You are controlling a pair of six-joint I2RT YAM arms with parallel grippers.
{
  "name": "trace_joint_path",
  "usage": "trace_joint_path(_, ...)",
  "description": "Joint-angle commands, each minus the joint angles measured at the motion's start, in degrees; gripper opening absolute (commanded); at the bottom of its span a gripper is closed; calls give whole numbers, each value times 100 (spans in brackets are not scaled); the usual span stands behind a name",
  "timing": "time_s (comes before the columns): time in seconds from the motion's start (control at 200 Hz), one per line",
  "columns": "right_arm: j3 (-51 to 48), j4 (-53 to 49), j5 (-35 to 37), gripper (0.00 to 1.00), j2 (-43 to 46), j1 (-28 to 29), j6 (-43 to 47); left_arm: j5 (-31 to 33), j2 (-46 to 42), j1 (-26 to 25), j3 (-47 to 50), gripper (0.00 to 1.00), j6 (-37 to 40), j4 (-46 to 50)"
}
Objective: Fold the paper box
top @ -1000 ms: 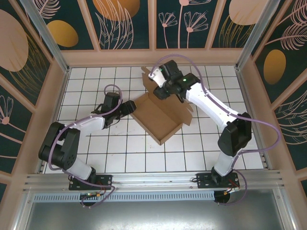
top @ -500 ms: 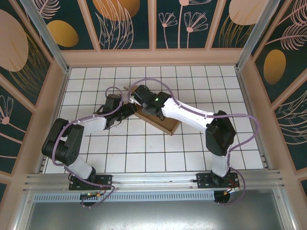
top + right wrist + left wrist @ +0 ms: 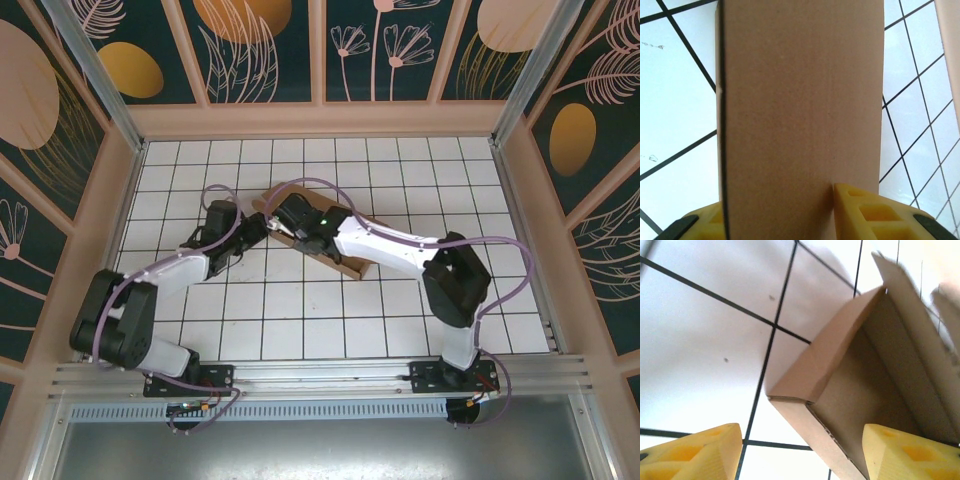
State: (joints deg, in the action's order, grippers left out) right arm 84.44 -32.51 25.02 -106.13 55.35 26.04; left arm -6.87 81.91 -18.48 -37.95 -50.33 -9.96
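Observation:
The paper box (image 3: 348,264) lies on the white tiles left of centre, largely covered by my right arm. My right gripper (image 3: 283,213) rests over its left end. In the right wrist view a flat brown panel of the box (image 3: 800,100) runs up the middle between the yellow fingers (image 3: 875,215); the right one lies against it and the left one is partly behind its edge. My left gripper (image 3: 256,231) sits at the box's left corner. In the left wrist view that corner (image 3: 805,385) points between its open fingers (image 3: 690,455), with the box's inside visible.
The tiled floor (image 3: 300,310) is ringed by a low wooden wall (image 3: 320,120), with metal posts at the back corners. The left arm is at the left; the right arm reaches in from the right to the middle. Purple cables loop above the two wrists.
My right arm has swung from the back right to the left and down, bringing the raised cardboard lid over the box, which now lies flatter. The left gripper shifted slightly left.

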Motion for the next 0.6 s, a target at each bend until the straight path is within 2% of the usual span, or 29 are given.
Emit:
trace_joint_path(0.0, -348, 359, -494, 36, 398, -55, -58, 604, -598, 138, 91, 65, -109, 349)
trace_joint_path(0.18, -119, 357, -402, 31, 713, -301, 259, 1249, -1141, 177, -305, 73, 673, 786)
trace_joint_path(0.23, -86, 336, -409, 25, 776, -425, 435, 1258, -1115, 186, -494, 74, 830, 826)
trace_joint_path(0.295, -39, 375, -216, 8, 788, -602, 728, 1141, -1002, 192, -704, 74, 941, 788)
trace_joint_path(0.335, -17, 414, -82, 2, 775, -691, 942, 1023, -897, 195, -838, 74, 969, 773)
trace_joint_path(0.46, -55, 871, 278, 2, 760, -842, 1580, 834, -628, 199, -1096, 74, 941, 767)
trace_joint_path(0.596, -524, 1715, 714, 3, 790, -816, 2746, 776, -530, 224, -1215, 73, 984, 683)
